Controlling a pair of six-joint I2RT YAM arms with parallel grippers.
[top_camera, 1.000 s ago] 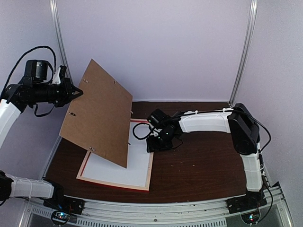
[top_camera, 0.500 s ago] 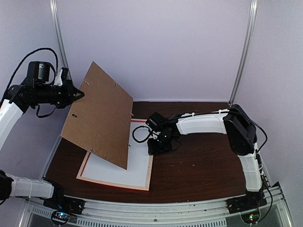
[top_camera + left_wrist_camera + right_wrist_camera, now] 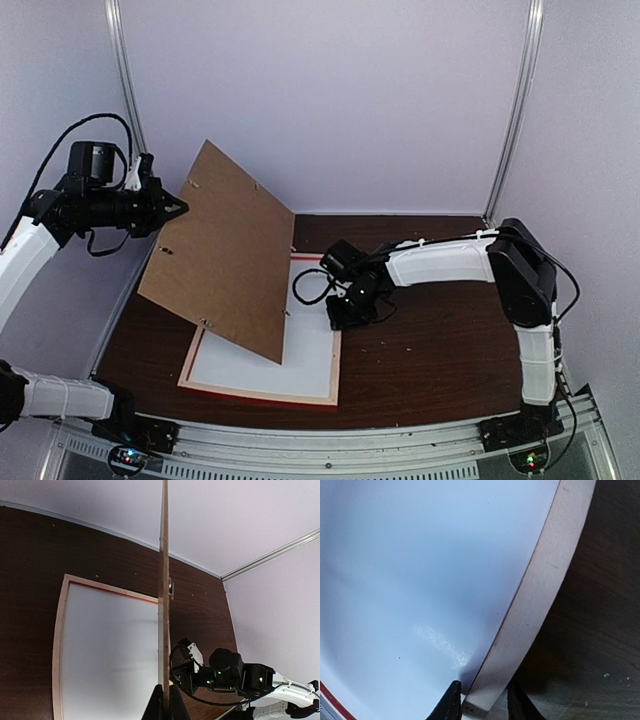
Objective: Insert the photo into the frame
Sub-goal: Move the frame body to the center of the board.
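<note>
Counting one frame (image 3: 262,392), one board (image 3: 222,250), two hands (image 3: 180,211) (image 3: 340,320)

The frame (image 3: 258,391) lies flat on the table (image 3: 430,350), with a sheet (image 3: 305,350) lying inside it. Above the frame's left and far part a board (image 3: 222,250) hangs tilted, its lowest corner over the frame's middle and its upper edge out beyond the frame's left side, where the left gripper (image 3: 178,210) pinches it. The right gripper (image 3: 338,318) sits partway along the frame's right rail, one finger inside the rail and the other outside, both against it.
</note>
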